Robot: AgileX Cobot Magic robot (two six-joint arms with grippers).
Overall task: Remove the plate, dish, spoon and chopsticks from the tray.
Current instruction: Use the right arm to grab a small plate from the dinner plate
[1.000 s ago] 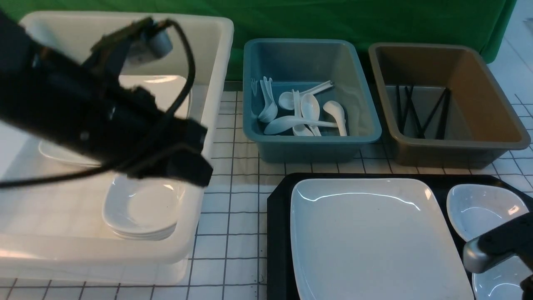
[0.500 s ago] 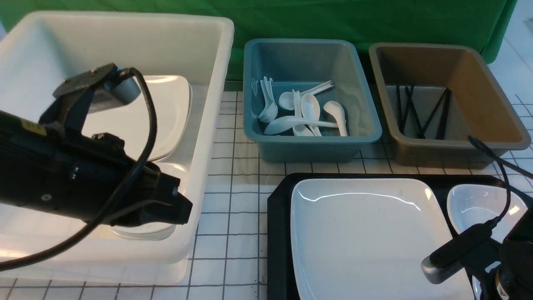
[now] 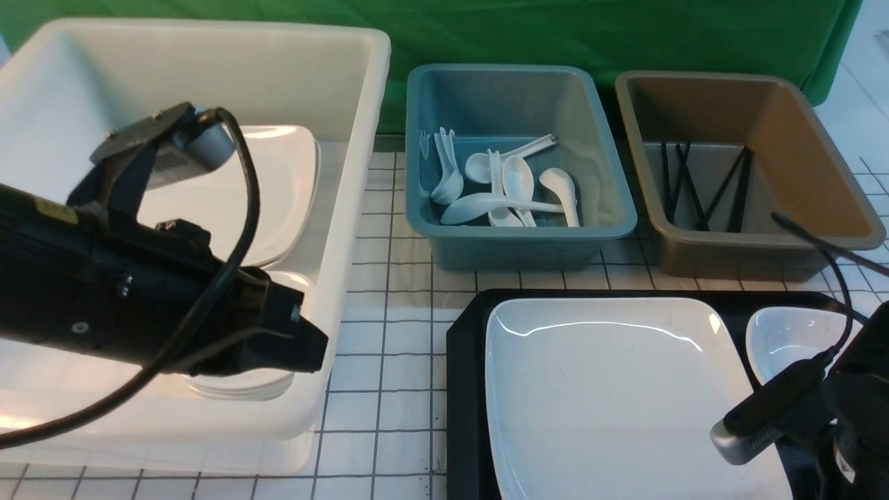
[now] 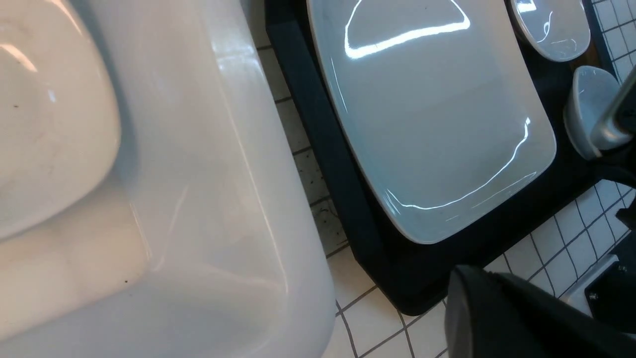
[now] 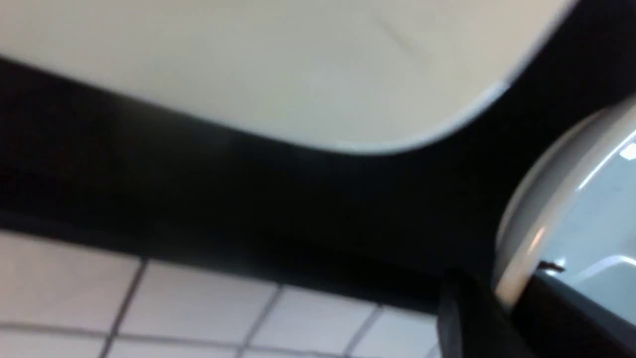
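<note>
We see L gripper (image 3: 311, 349) lower than before, shut, over white tub (image 3: 347, 208) edge. R gripper (image 5: 507, 303) pinches rim of small dish (image 5: 586, 199) on black tray (image 3: 464, 389), beside big glossy plate (image 3: 611, 396). R arm (image 3: 854, 389) hides it frontally.

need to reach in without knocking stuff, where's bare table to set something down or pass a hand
Widest bare table lies between the white tub and the tray. A narrower strip runs between tray and the blue bin. Crowded: the tray's right end, where the right gripper pinches a dish.

plate (image 3: 611, 396): near edge cut off | right pincer (image 5: 499, 298): blurred, partly cropped
</note>
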